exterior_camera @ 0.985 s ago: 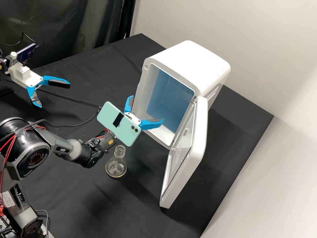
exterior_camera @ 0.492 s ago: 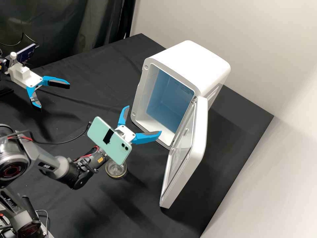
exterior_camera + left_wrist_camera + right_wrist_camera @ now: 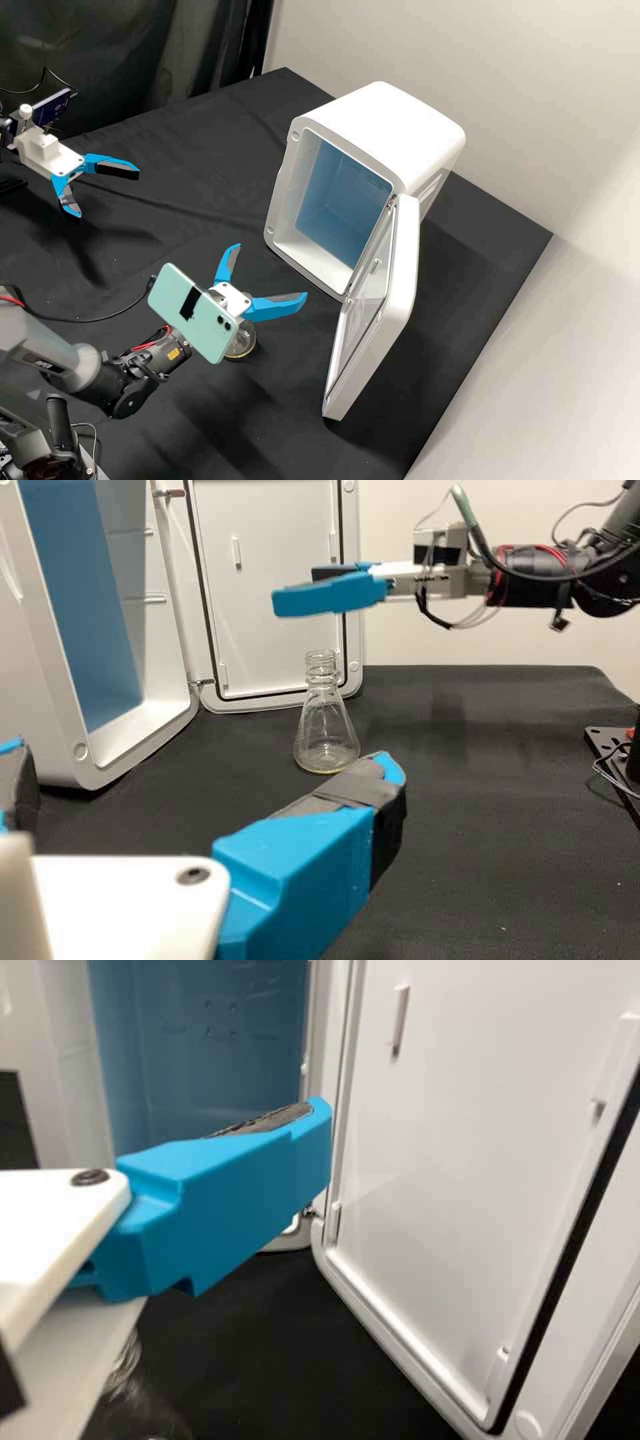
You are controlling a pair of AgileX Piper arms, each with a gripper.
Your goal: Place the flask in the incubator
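Upright on the bench [image 3: 200, 127], just outside the incubator [image 3: 407, 127]: the flask [image 3: 244, 343], clear glass, mouth uncapped. In the left wrist view, a faint yellowish ring at the base of the flask [image 3: 326, 725]; liquid or not, cannot tell. Incubator white, door [image 3: 400, 280] swung wide open, blue inner walls and floor in plain sight. Flask near the open front, well short of the chamber. Right gripper [image 3: 268, 272] directly over the flask, fingers spread wide, holding nothing. One blue finger [image 3: 330, 590] just above the mouth, apart from the glass. Mint-green phone [image 3: 192, 312] mounted on that wrist, hiding part of the flask's body in the high view. Left gripper [image 3: 105, 193] well apart, farther back along the bench, likewise spread wide and holding nothing, facing flask and incubator.
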